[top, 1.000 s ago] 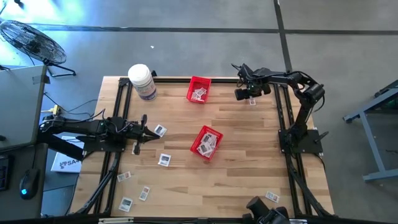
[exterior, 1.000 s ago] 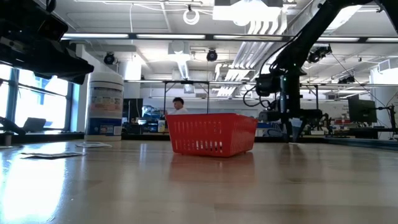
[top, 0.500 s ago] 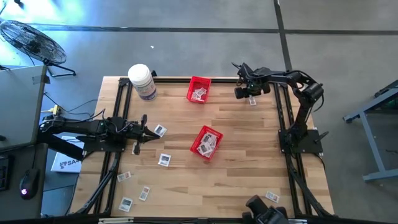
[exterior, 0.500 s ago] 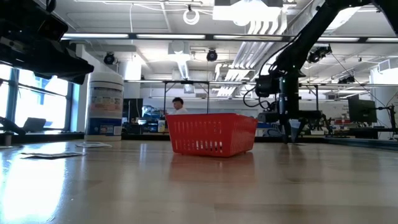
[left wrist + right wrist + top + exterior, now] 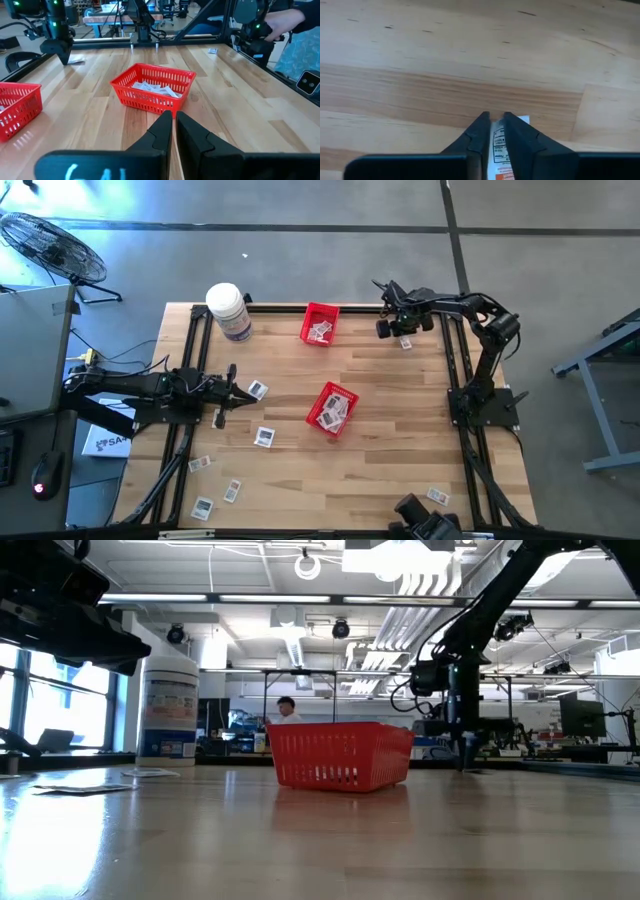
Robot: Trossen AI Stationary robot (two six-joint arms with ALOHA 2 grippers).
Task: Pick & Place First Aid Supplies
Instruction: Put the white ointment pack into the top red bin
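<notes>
At the table's left side we see the left gripper [image 5: 232, 394] parked low, its fingers [image 5: 165, 131] pressed together on nothing and aimed at the red mesh basket [image 5: 331, 409] in the middle, which already holds several first aid packets, while more packets [image 5: 264, 437] lie scattered on the wood nearby. Toward the far right corner, beyond the second red basket [image 5: 319, 324], the right gripper [image 5: 403, 334] stands point-down on the table, its fingers [image 5: 479, 134] pinching a white packet [image 5: 498, 144] with dark and orange print, a grip we judge made for lifting it toward a basket.
</notes>
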